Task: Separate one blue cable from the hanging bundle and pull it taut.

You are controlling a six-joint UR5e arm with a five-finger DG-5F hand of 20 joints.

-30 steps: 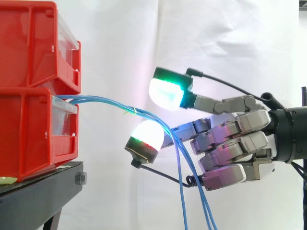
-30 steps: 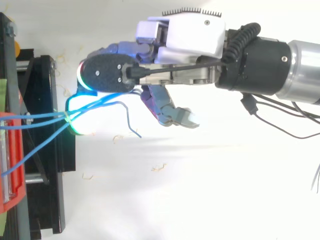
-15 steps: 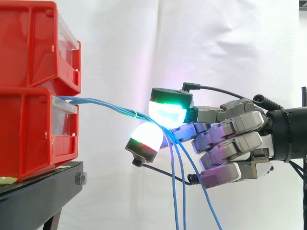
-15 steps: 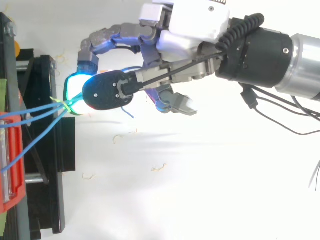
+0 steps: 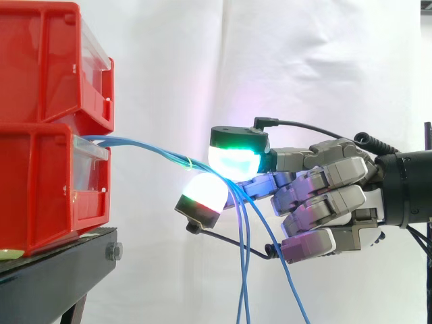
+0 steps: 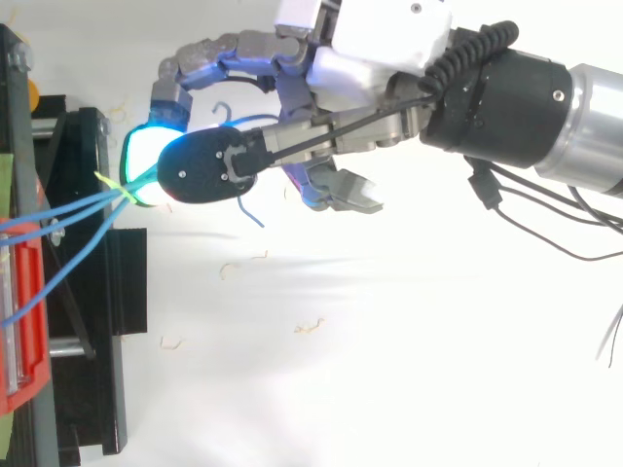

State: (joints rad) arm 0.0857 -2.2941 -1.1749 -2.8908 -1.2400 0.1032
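Three blue cables sit pinched between the hand's pads

A creased white fabric curtain is seen across the frame's back, evenly lit. A black metal stand is set lower left. Pale shavings are scattered over a white floor.

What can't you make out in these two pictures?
- How many blue cables the fingers pinch: top view, one pad covers them; side view, glow hides them.
- Cables' lower ends: side view, cut off by the bottom edge.
- Cables' start: side view, hidden inside the red bin.
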